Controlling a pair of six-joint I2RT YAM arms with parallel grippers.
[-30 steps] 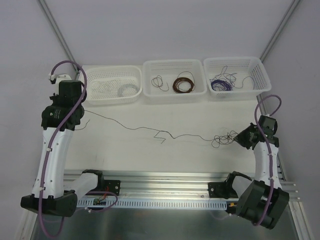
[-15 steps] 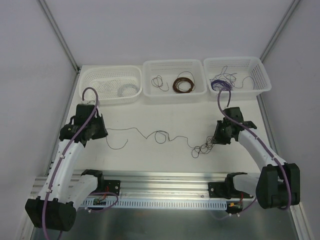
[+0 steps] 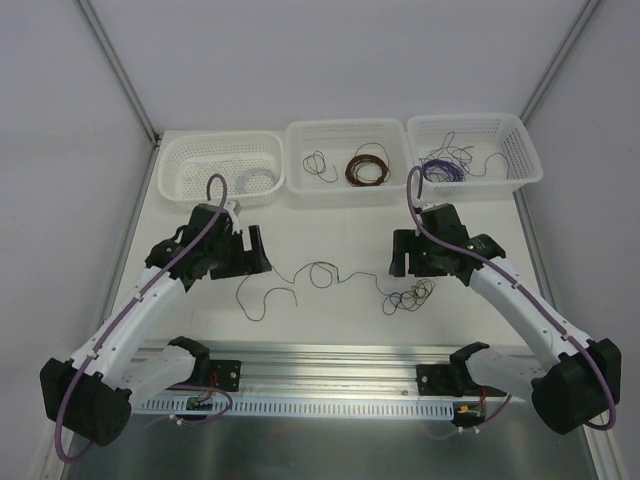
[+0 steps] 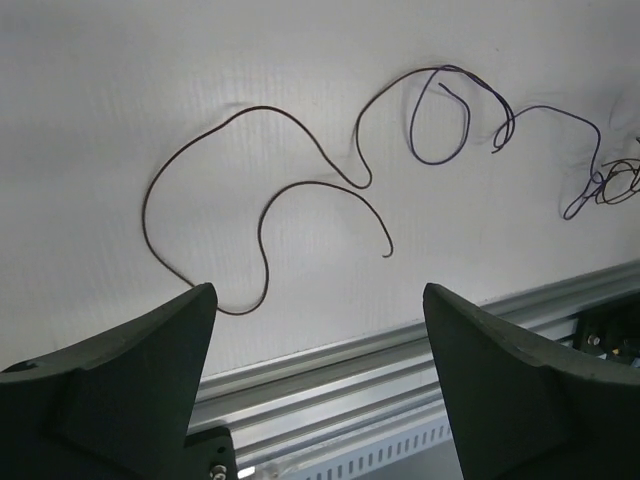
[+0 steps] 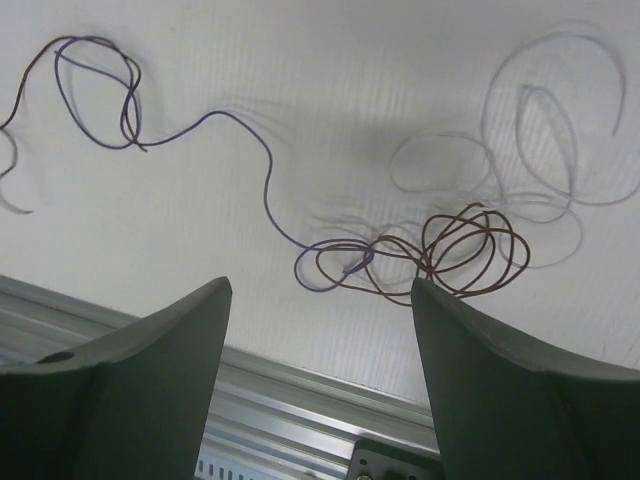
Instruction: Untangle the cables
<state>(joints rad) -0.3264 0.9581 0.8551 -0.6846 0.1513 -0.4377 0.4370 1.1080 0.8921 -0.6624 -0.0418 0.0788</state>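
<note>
The cables (image 3: 330, 278) lie slack on the white table, a thin line from a dark brown end (image 3: 250, 300) to a small knot of loops (image 3: 410, 295). In the left wrist view the dark brown wire (image 4: 262, 225) curls loose, joined to a purple loop (image 4: 440, 110). The right wrist view shows the purple wire (image 5: 265, 170) running into brown loops (image 5: 470, 250), with pale grey loops (image 5: 540, 130) beside them. My left gripper (image 3: 262, 255) (image 4: 318, 292) is open above the brown end, holding nothing. Above the knot my right gripper (image 3: 397, 258) (image 5: 320, 285) is open and empty too.
Three white baskets stand along the back: the left one (image 3: 190, 160) holds a white coil (image 3: 255, 180), the middle one (image 3: 335, 130) a brown coil (image 3: 367, 167), the right one (image 3: 515, 145) purple wires (image 3: 445, 165). A metal rail (image 3: 320, 365) runs along the near edge.
Both grippers have opened and let go of the cable ends. Both arms have swung in toward the middle, and the stretched cable has gone slack into loops.
</note>
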